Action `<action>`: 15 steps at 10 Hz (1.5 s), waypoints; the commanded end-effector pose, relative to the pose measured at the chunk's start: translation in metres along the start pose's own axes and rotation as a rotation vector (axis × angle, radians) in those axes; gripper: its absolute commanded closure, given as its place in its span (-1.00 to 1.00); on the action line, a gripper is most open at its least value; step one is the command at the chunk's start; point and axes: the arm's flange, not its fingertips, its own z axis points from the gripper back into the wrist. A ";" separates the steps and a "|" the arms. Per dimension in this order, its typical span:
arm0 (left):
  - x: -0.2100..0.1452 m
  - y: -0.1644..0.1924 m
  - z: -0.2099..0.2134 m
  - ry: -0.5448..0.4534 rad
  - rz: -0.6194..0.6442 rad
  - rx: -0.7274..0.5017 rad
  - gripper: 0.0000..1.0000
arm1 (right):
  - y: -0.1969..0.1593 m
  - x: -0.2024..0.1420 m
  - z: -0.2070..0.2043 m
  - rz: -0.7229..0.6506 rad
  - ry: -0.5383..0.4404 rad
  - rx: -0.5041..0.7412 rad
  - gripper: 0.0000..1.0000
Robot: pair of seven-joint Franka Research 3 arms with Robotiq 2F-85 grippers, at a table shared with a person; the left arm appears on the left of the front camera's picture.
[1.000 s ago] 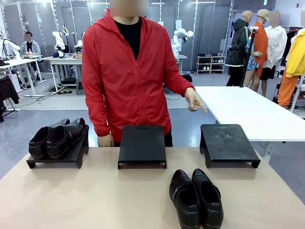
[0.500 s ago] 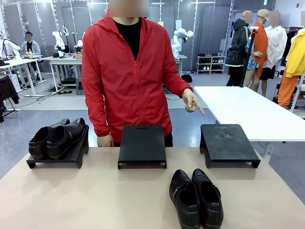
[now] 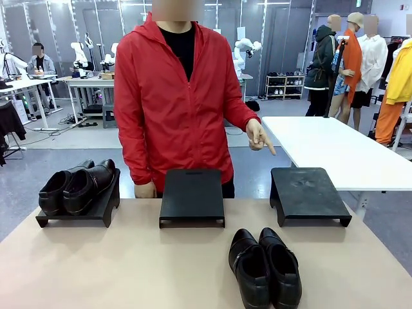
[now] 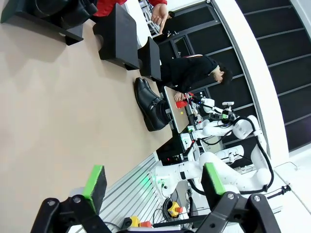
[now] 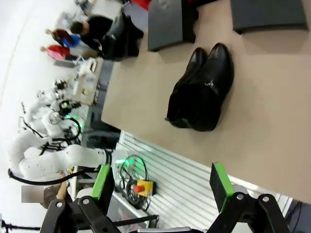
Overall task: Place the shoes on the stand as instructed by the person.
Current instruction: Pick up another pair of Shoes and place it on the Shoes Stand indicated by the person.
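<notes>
Surface: the tan surface (image 3: 129, 270) carries three black stands in a row along its far edge.
Room: an open hall, with a white table (image 3: 335, 148) behind at the right.
Shoes: one pair of shoes (image 3: 74, 187) sits on the left stand (image 3: 96, 209). The loose pair of shoes (image 3: 264, 267) lies on the surface before the bare middle stand (image 3: 192, 196) and right stand (image 3: 309, 193).
Person: the person (image 3: 177, 96) stands behind the middle stand, with one hand (image 3: 259, 136) pointing down toward the right stand.
Left fingers (image 4: 95, 183): spread, empty.
Right fingers (image 5: 103, 183): spread, empty.

Tan table (image 3: 129, 270) bears three black stands (image 3: 192, 196); two shoe pairs (image 3: 265, 267).
</notes>
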 end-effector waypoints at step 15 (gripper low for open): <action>-0.002 -0.002 -0.001 -0.010 -0.025 -0.017 -1.00 | 0.081 0.075 -0.341 0.033 0.401 -0.754 -1.00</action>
